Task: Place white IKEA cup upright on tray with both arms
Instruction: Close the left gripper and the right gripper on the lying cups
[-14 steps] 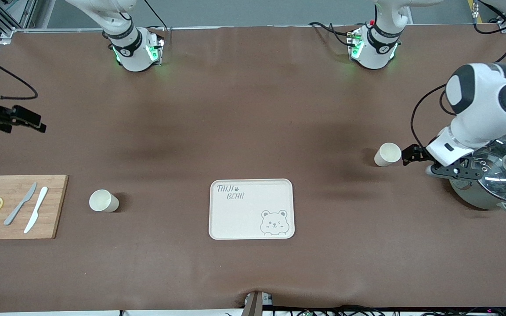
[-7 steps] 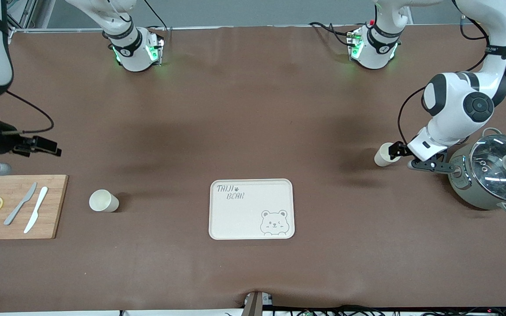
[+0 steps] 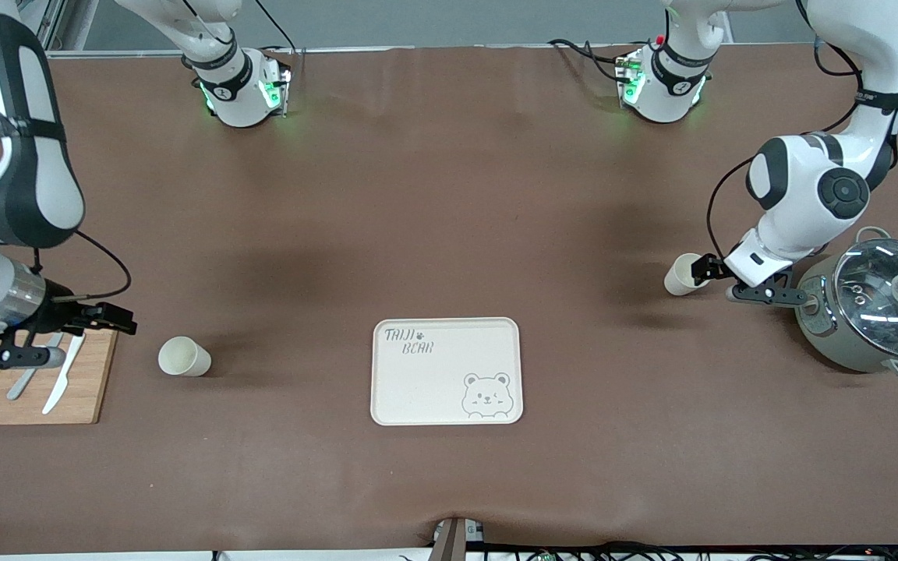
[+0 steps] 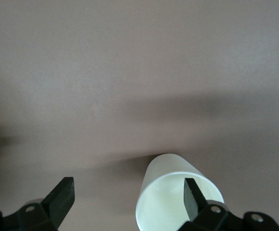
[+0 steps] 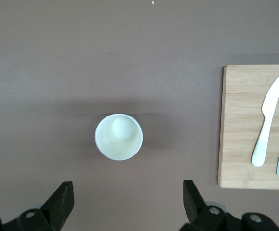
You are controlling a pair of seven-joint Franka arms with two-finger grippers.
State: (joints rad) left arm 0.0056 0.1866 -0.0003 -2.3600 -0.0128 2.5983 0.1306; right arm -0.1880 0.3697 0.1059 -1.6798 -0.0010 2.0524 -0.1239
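**Both hands open, cups on table, tray bare**

Table (image 3: 449,195): brown mat, wall-to-wall. Tray (image 3: 447,371) centred, near front camera.

L hand (image 3: 705,270) low, fingers spread, one fingertip (image 4: 192,195) at the mouth of a white cup (image 3: 683,274) standing upright; grey lidded pot (image 3: 874,304) just beside.

R hand (image 3: 118,319) open, over edge of wooden cutting board (image 3: 83,389) w/ knives (image 5: 266,127). Second white cup (image 3: 182,357) on table betw. board and tray, apart from hand.
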